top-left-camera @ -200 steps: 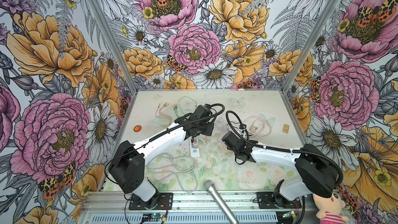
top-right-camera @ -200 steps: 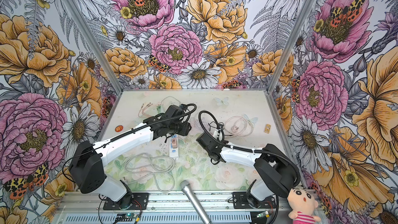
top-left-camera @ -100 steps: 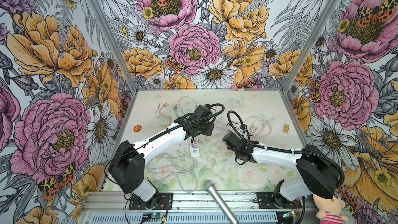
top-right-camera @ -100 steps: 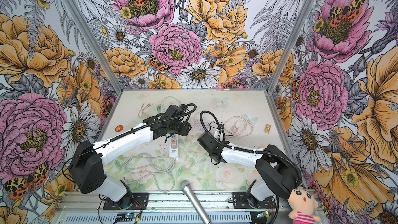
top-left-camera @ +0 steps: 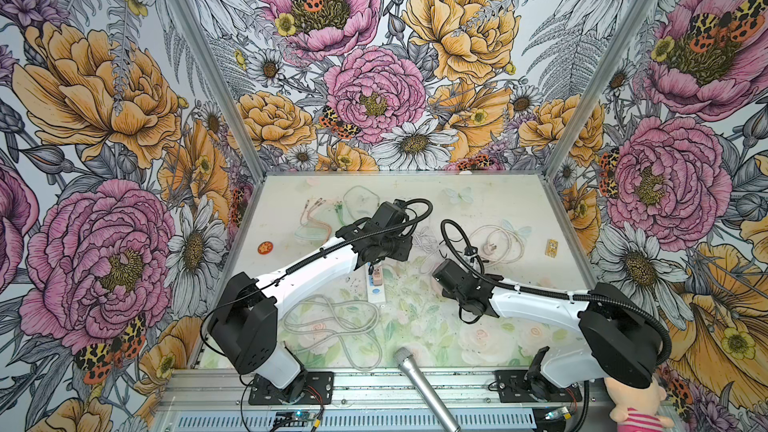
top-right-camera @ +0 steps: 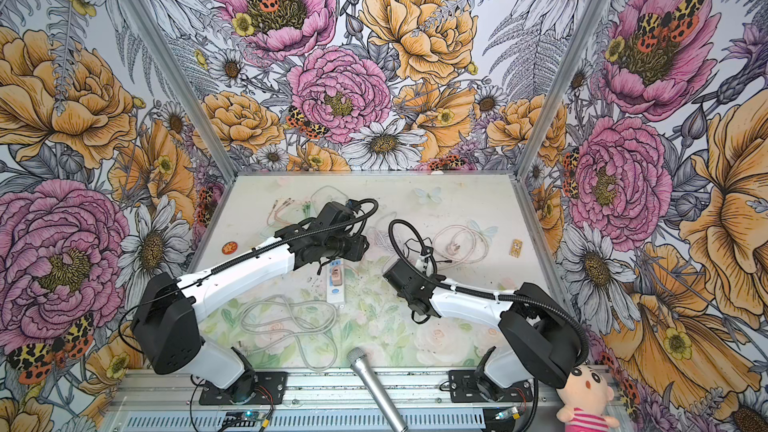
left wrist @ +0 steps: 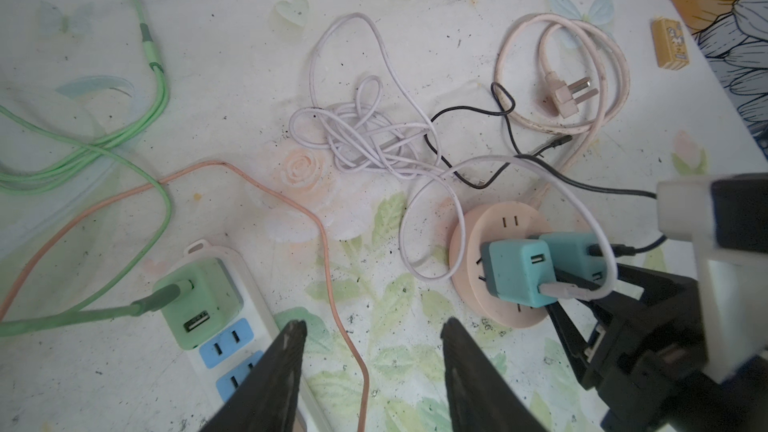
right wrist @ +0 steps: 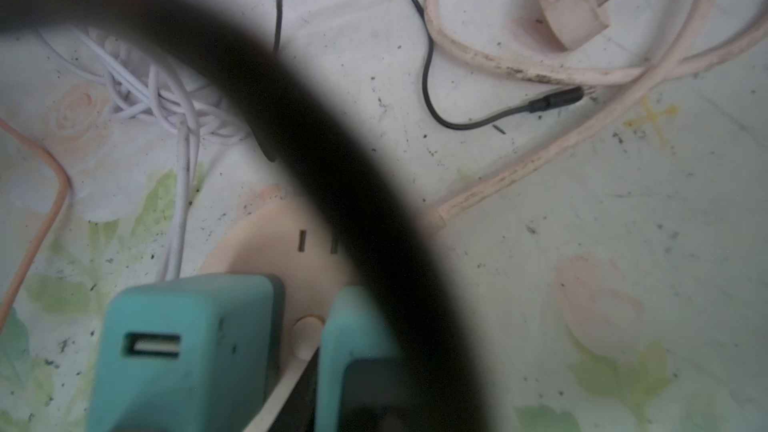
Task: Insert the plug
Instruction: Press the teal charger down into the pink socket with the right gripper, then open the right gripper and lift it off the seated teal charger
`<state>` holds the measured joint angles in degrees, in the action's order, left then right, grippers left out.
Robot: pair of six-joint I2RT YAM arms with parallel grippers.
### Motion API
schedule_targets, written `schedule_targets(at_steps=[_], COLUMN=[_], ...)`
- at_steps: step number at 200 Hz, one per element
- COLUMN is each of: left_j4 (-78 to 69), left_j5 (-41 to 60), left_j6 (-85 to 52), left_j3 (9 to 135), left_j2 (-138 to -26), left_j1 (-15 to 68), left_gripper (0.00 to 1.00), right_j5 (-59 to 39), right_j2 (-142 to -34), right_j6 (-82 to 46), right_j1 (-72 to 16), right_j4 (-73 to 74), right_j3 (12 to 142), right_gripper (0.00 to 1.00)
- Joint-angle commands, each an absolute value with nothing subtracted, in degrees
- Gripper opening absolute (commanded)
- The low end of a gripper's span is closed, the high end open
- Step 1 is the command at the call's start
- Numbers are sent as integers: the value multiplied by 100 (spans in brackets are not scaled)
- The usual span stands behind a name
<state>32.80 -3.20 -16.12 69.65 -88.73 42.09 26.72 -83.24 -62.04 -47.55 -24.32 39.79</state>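
We see right tool jaws just eased apart round white USB plug, lower right of frame, seated in teal charger. Insertion looks done. Left tool wide, empty.

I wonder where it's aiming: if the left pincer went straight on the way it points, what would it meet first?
Likely the thin peach cable lying on the table between the open fingers of the left pincer; depth is unclear, so possibly bare table instead.
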Motion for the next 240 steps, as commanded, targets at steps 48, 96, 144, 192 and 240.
schedule_targets(at_steps=[48, 96, 144, 192, 240], left_j4=[3151, 3159, 3214, 3305, 3526], left_j5=[-333, -317, -316, -308, -356], left_j6=[-1622, -1626, -1636, -1613, -1546], left_j3=[6874, 6878, 6856, 6900, 6914], left_j2=[-8548, -8477, -8360, -8271, -8152], left_j1=[4148, 4148, 4166, 4177, 4192], left_gripper=[56, 56, 56, 56, 57], right_j5=[1767, 1651, 1495, 1424, 1251], right_j2=[-8401, -8058, -7677, -7172, -6693], right_j6=[-6167, -6031, -5995, -5870, -5619], right_j1=[-4802, -4799, -4858, -4887, -4873], right_j4=[-4025, -4076, -4087, -4346, -4663], right_j3=[3745, 3832, 3840, 3998, 4101], right_gripper=[37, 42, 43, 45, 45])
